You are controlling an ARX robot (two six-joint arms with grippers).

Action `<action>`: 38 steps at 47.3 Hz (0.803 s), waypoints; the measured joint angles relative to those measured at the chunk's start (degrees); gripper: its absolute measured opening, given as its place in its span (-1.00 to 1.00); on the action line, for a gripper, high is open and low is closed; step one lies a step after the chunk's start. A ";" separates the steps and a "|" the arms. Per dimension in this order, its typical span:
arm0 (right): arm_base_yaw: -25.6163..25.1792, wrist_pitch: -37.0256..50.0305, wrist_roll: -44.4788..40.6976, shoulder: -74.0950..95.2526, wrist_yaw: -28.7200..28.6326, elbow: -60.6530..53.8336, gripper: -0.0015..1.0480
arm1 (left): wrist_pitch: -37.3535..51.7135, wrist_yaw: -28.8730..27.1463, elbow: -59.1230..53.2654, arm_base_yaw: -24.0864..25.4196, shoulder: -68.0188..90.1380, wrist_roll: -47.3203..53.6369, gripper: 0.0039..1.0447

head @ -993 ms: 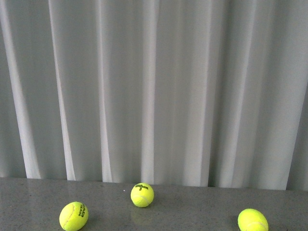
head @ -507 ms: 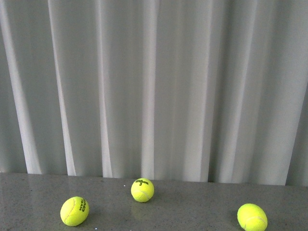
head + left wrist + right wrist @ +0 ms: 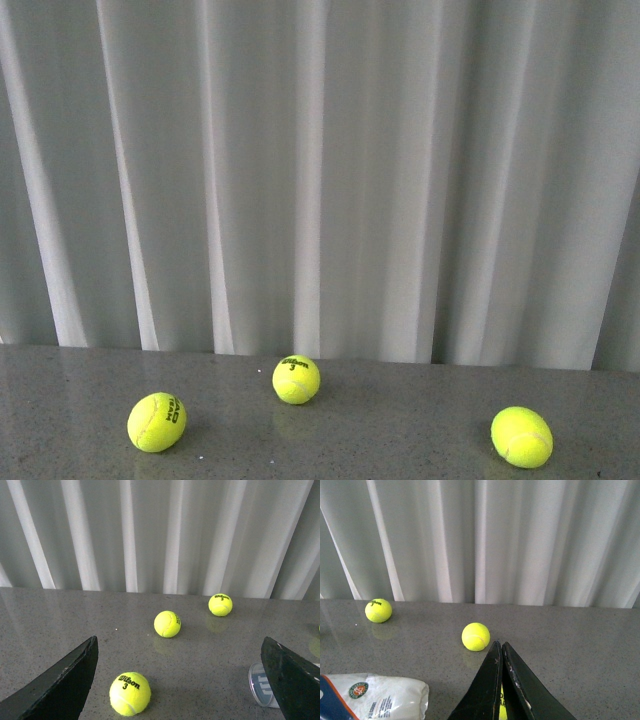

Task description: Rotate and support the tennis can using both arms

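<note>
The tennis can (image 3: 380, 697) lies on its side on the grey table in the right wrist view, with its round emblem and blue label at the picture's corner. My right gripper (image 3: 499, 645) is shut and empty, away from the can, with a yellow ball partly hidden behind its fingers. In the left wrist view the can's round end (image 3: 260, 685) with the "W" shows beside one finger (image 3: 292, 680). My left gripper (image 3: 179, 642) is open and empty above the table. Neither arm shows in the front view.
Three yellow-green tennis balls (image 3: 157, 421) (image 3: 296, 379) (image 3: 521, 436) lie on the grey table (image 3: 400, 430) before a white curtain (image 3: 320, 170). A Wilson 3 ball (image 3: 130, 694) lies between my left fingers, two more (image 3: 167, 624) (image 3: 220, 604) further off. Balls (image 3: 475, 636) (image 3: 378, 610) lie beyond my right gripper.
In the front view the balls and the table's far edge have shifted upward in the picture, so more tabletop shows. The balls keep their places relative to each other.
</note>
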 joint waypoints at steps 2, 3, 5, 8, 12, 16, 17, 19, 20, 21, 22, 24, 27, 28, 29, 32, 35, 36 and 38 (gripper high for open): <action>0.00 -0.68 0.00 -0.72 0.00 0.00 -0.93 | 0.00 0.00 0.00 0.00 0.00 0.00 0.88; 0.00 -1.14 0.00 -1.18 0.00 0.00 -0.93 | 0.00 0.00 0.00 0.00 0.00 0.00 0.88; 0.02 -2.01 0.00 -2.10 0.00 0.00 -0.93 | 0.00 0.00 0.00 0.00 0.00 0.00 0.88; 0.00 -3.08 0.00 -3.15 -0.02 0.00 -0.93 | 0.00 0.00 0.00 0.00 0.00 0.00 0.88; 0.02 -4.48 0.00 -4.61 -0.02 0.00 -0.93 | 0.00 0.00 0.00 0.00 0.00 0.00 0.88; 0.00 -5.70 0.00 -5.84 0.00 0.00 -0.93 | 0.00 0.02 0.00 0.00 0.00 0.00 0.88; 0.00 -6.08 0.00 -6.19 0.00 0.00 -0.93 | 0.00 0.00 0.00 0.00 0.00 0.00 0.88; 0.02 -6.73 0.00 -6.82 0.00 0.00 -0.93 | 0.00 0.00 0.00 0.00 0.00 0.00 0.88; 0.02 -6.91 0.00 -6.99 0.00 0.00 -0.93 | 0.00 0.00 0.00 0.00 0.00 0.00 0.88; 0.02 -7.21 0.00 -7.30 -0.02 0.00 -0.93 | 0.00 0.00 0.00 0.00 0.00 0.00 0.88; 0.02 -7.52 0.00 -7.61 -0.02 0.00 -0.93 | 0.00 0.00 0.00 0.00 0.00 0.00 0.88; 0.02 -8.09 0.00 -8.17 -0.02 0.00 -0.93 | 0.00 0.00 0.00 0.00 0.00 0.00 0.88; 0.02 -8.79 0.00 -8.90 -0.02 0.00 -0.93 | 0.00 0.00 0.00 0.00 0.00 0.02 0.88; 0.02 -9.16 0.00 -9.27 -0.02 0.00 -0.93 | 0.00 0.00 0.00 0.00 0.00 0.00 0.88; 0.00 -9.42 0.00 -9.53 -0.02 0.00 -0.93 | 0.00 0.00 0.00 0.00 0.00 0.00 0.88; 0.02 -14.14 0.00 -13.16 -0.02 0.04 -0.93 | 0.00 0.02 0.00 0.00 0.00 0.00 0.88; 0.00 -19.63 -0.02 -18.71 -0.13 0.02 -0.93 | 0.00 0.00 0.00 0.00 0.00 0.00 0.88; 0.00 -19.63 -0.02 -19.28 -0.13 0.02 -0.93 | 0.00 0.00 0.00 0.00 0.02 0.00 0.88; 0.02 -19.78 -0.02 -19.61 -0.13 0.02 -0.93 | 0.00 0.00 0.00 0.00 -0.02 0.00 0.88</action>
